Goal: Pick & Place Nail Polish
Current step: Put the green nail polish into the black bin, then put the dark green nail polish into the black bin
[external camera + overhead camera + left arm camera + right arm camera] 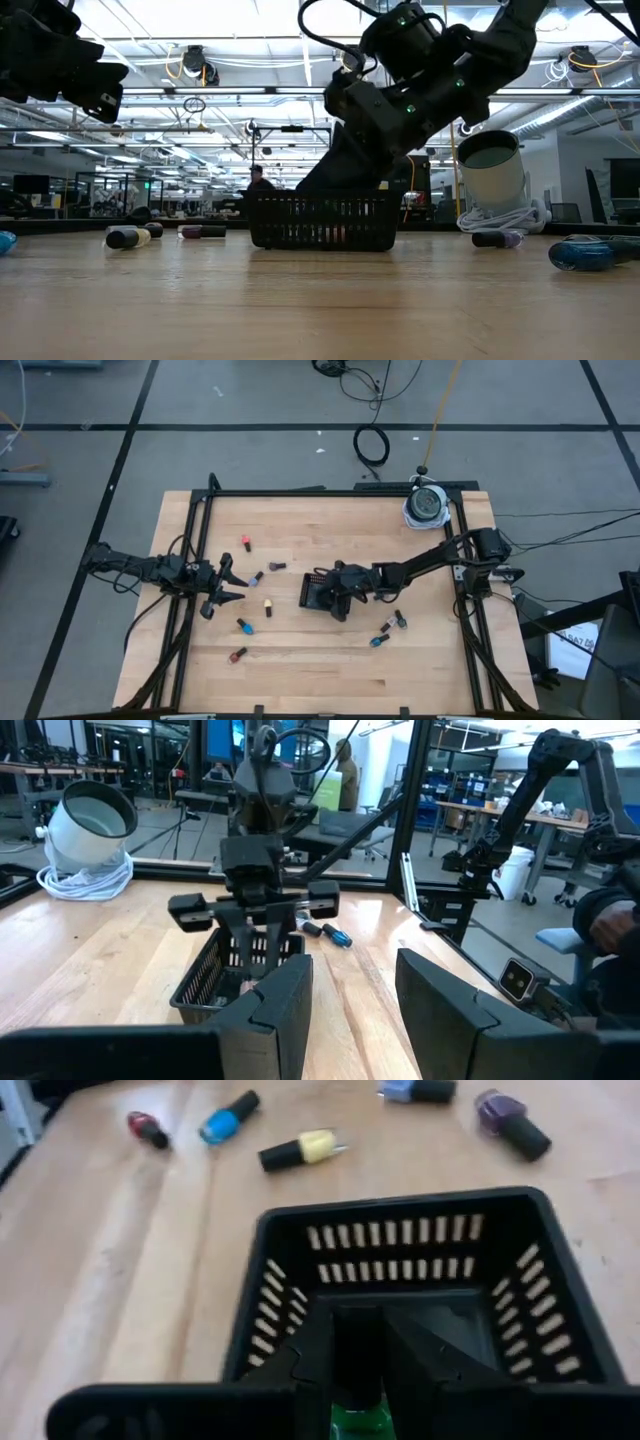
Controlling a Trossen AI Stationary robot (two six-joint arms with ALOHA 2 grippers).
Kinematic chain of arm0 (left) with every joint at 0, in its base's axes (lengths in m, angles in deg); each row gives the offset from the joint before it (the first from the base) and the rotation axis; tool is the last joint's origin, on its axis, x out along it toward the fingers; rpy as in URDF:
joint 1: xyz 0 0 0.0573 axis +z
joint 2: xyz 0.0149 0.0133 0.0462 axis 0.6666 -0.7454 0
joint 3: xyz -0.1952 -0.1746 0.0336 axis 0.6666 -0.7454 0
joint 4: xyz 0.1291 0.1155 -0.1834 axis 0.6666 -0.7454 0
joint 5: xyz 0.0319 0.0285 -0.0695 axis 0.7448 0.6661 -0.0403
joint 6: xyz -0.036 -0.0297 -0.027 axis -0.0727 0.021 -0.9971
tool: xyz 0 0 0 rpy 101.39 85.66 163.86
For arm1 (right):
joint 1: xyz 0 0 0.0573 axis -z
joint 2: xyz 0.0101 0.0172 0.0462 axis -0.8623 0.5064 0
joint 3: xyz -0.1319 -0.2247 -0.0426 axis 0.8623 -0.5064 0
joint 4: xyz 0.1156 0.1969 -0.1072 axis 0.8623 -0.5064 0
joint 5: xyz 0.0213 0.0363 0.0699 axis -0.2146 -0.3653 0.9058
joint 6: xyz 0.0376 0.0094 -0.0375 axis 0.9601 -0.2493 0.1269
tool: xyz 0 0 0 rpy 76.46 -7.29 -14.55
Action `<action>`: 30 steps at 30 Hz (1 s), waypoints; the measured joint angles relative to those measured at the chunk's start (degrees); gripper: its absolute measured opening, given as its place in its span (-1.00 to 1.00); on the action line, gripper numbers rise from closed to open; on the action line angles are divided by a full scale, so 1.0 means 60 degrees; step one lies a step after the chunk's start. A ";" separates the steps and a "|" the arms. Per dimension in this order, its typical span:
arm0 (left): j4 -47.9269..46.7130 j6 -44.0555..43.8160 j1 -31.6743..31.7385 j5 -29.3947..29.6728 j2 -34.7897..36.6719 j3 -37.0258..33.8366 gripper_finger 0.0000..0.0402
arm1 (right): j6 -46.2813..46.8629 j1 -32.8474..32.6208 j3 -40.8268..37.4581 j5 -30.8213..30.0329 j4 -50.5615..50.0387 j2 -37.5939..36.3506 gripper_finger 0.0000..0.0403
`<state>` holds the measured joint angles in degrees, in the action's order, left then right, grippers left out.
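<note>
High view: your right gripper [338,600] sits over the black mesh basket [317,592] at frame centre, your left gripper [225,588] waits left of centre with fingers apart and empty, and loose nail polish bottles lie around them, e.g. a yellow bottle [268,607] and a red bottle [246,543]. Right wrist view: your fingers are clamped on a green bottle [360,1416] at bottom centre, above the basket's interior.

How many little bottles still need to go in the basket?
Nearly all of them. The right gripper is shut on a green bottle over the black basket, not dropped yet. At least seven bottles lie on the table, like the yellow one. The left gripper waits open, holding nothing.
</note>
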<state>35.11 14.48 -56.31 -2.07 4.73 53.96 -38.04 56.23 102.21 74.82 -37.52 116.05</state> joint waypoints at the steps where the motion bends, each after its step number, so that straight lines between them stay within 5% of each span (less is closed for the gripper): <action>1: -0.0004 0.0000 0.0000 -0.0003 -0.0001 -0.0003 -0.28 | 0.0000 -0.0002 0.0000 0.0118 0.0019 0.0000 -0.77; 20: 0.0000 0.0000 0.0000 -0.0004 -0.0002 -0.0002 -0.28 | -0.0150 -0.0020 -0.0011 0.0194 -0.0025 -0.0082 -0.45; 30: 0.0000 0.0001 0.0000 0.0000 -0.0002 -0.0001 -0.28 | -0.0307 -0.0083 -0.0013 -0.0072 -0.3447 -0.2720 -0.51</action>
<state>35.11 14.48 -56.31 -2.07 4.71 53.96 -39.88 55.73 102.13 74.39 -58.20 99.73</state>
